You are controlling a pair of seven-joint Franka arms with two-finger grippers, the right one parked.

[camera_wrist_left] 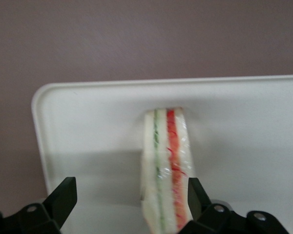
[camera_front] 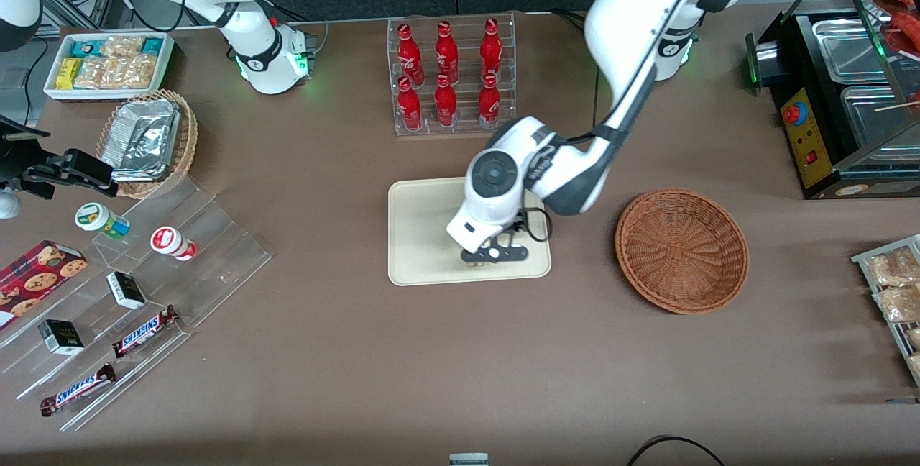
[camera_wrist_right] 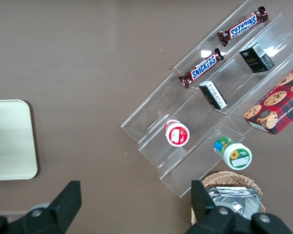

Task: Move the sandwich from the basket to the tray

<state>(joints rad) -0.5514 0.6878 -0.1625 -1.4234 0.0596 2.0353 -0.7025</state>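
Note:
The sandwich (camera_wrist_left: 167, 170) stands on its edge on the cream tray (camera_wrist_left: 88, 126), cut side with red and green layers showing. My left gripper (camera_wrist_left: 129, 195) is open above it: one finger (camera_wrist_left: 198, 195) is toward the red-layer side, and the other finger (camera_wrist_left: 63, 197) stands well apart from it. In the front view the gripper (camera_front: 494, 254) is well above the tray (camera_front: 424, 236), over its middle, and the hand hides the sandwich. The reddish-brown basket (camera_front: 681, 250) sits empty beside the tray, toward the working arm's end.
A rack of red bottles (camera_front: 451, 78) stands farther from the camera than the tray. A clear stepped shelf with snacks (camera_front: 144, 286), a tan foil basket (camera_front: 147, 142) and a white snack bin (camera_front: 108, 63) lie toward the parked arm's end. A black appliance (camera_front: 841, 99) stands toward the working arm's end.

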